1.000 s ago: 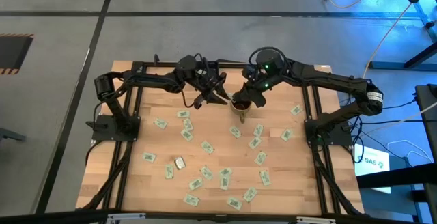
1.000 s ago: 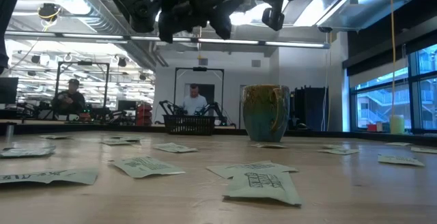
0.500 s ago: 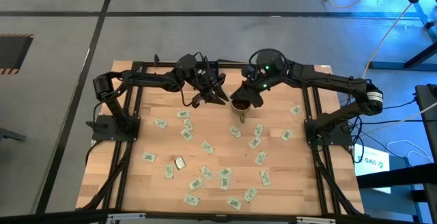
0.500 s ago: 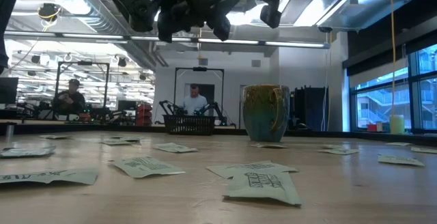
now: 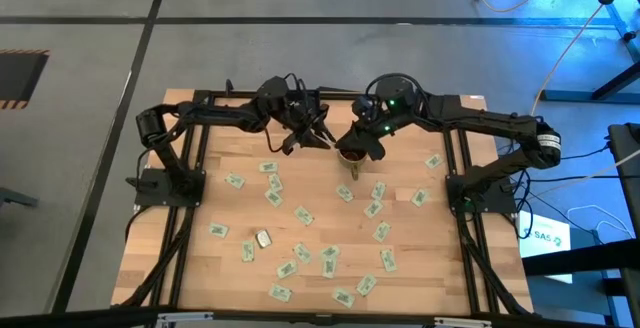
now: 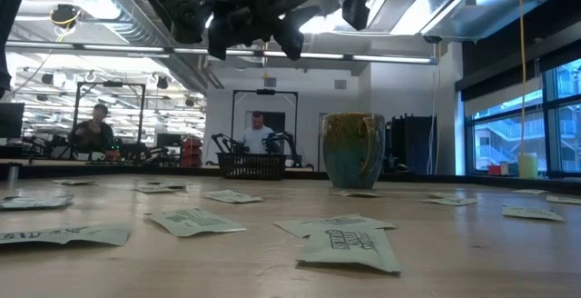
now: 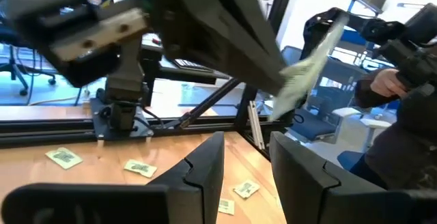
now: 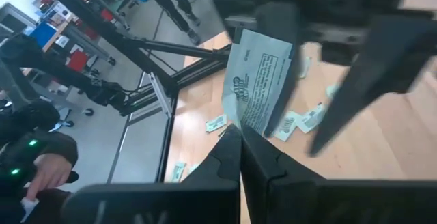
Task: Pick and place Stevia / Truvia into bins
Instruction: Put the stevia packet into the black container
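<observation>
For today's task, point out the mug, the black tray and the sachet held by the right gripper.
mug (image 6: pixel 352 149), low view, glazed side.
black tray (image 6: pixel 251 165), low view, front wall.
sachet (image 8: pixel 258 89), right wrist view, printed face.

2 dark arms are seen meeting above the mug at the far middle of a wooden counter.

The left end effector (image 5: pixel 322 140) is placed just left of the brown-gold mug (image 5: pixel 352 157), and the right end effector (image 5: pixel 362 146) is positioned over the mug's rim. White-and-green sachets (image 5: pixel 303 215) are scattered flat over the near half of the counter (image 5: pixel 230 258), with a few beside the mug. A small dark object (image 5: pixel 263 238) is seen among the sachets at lower left. Grey floor crossed by dark lines surrounds the counter.
</observation>
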Motion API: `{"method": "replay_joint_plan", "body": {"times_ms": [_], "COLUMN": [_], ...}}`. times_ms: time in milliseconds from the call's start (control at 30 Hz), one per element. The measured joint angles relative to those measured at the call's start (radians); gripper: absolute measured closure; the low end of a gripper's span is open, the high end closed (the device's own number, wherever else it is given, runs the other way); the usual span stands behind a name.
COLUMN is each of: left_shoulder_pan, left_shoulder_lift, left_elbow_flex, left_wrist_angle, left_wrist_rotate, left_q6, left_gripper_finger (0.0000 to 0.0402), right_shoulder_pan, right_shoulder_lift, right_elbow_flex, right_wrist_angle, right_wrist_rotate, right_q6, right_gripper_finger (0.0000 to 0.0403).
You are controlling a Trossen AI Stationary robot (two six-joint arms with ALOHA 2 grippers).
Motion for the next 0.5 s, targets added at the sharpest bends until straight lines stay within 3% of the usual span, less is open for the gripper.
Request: {"method": "replay_joint_plan", "body": {"times_ms": [500], "left_shoulder_pan": [-0.003], "left_shoulder_lift": [0.0], "left_elbow_flex": [0.0], "left_wrist_angle": [0.04], "left_wrist_rotate": [0.072], "left_q6": [0.009], "left_gripper_finger": [0.0288], "right_shoulder_pan": [0.004], "right_shoulder_lift": [0.0], "right_elbow_flex": [0.0], "right_wrist_angle": [-0.05], "right_wrist_rotate": [0.004], "right_q6": [-0.002], "right_gripper_finger": [0.0401]}}
